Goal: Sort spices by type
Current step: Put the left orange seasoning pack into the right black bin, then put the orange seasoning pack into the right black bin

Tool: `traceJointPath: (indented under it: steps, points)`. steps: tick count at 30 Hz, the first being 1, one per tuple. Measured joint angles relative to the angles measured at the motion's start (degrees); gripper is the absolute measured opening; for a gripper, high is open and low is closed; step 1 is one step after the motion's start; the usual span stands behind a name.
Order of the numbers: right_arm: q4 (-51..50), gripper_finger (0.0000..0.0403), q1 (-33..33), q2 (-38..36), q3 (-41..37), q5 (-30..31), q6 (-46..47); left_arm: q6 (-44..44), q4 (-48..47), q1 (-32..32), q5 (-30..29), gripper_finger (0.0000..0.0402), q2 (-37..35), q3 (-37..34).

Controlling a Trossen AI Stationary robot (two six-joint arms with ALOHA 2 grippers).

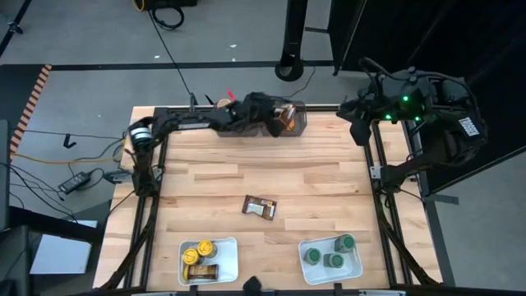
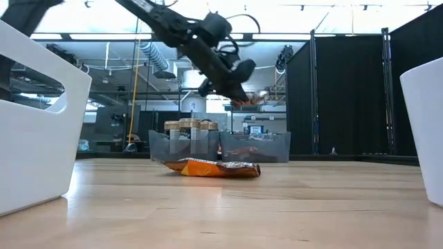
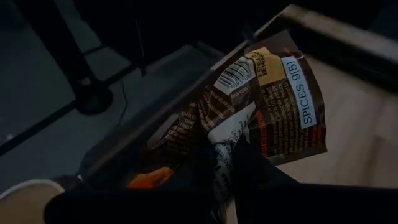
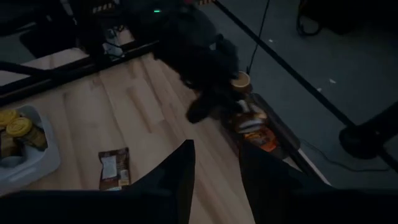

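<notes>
While the right gripper (image 1: 359,123) waits off the table's far right corner, its fingers standing slightly apart on nothing, the left gripper (image 1: 275,122) reaches over the grey bin (image 1: 297,115) at the far edge, seen from above. A brown packet (image 1: 260,206) lies flat mid-table, nearer than the bin. Nearer still, one white tray (image 1: 230,247) holds yellow-lidded jars (image 1: 199,251) and another white tray (image 1: 355,265) holds green-lidded jars (image 1: 333,252).

From table height, the left gripper (image 2: 239,93) hangs above the grey bin (image 2: 255,146), pinching a packet; tan-lidded jars (image 2: 188,126) sit in the neighbouring bin, and the loose packet (image 2: 220,168) lies in front of both.

Looking past the left wrist, the jaws are clenched on a crumpled brown held packet (image 3: 261,112) labelled "SPICES".

From the right wrist, the left arm (image 4: 199,56) hangs over the bin (image 4: 273,134), with the loose packet (image 4: 114,168) beside it on the wood.
</notes>
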Motion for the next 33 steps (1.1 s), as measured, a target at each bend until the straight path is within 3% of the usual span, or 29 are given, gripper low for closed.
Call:
traceJointPath:
  steps: [8, 21, 25, 28, 31, 33]
  points:
    - [0.09, 0.0132, 2.74, 0.48, 0.0, 0.0, 1.97, 0.45, -13.37, 0.94, -4.43, 0.0044, 11.51, 16.22]
    - [0.14, 0.0132, 9.24, 0.48, 0.0, -0.03, 5.32, 11.63, -11.47, 0.92, -3.19, 0.0146, 13.19, 18.5]
    - [0.09, 0.0132, 10.86, 0.48, 0.0, 0.0, 5.99, 10.09, -15.41, 0.62, 6.08, 0.0178, 12.25, 18.46]
    - [0.08, 0.0132, 12.15, 0.48, 0.0, -0.06, 5.93, 10.57, -20.18, -0.57, 18.83, 0.0188, 10.8, 19.6]
    - [-0.53, 0.0132, 13.51, 0.45, 0.0, -0.12, 5.75, 15.62, -27.76, -2.75, 32.56, 0.0185, 8.72, 22.01]
    - [-0.78, 0.0132, 14.59, 0.45, 0.0, -0.07, 5.85, 20.7, -34.61, -5.29, 36.64, 0.0179, 7.02, 22.67]
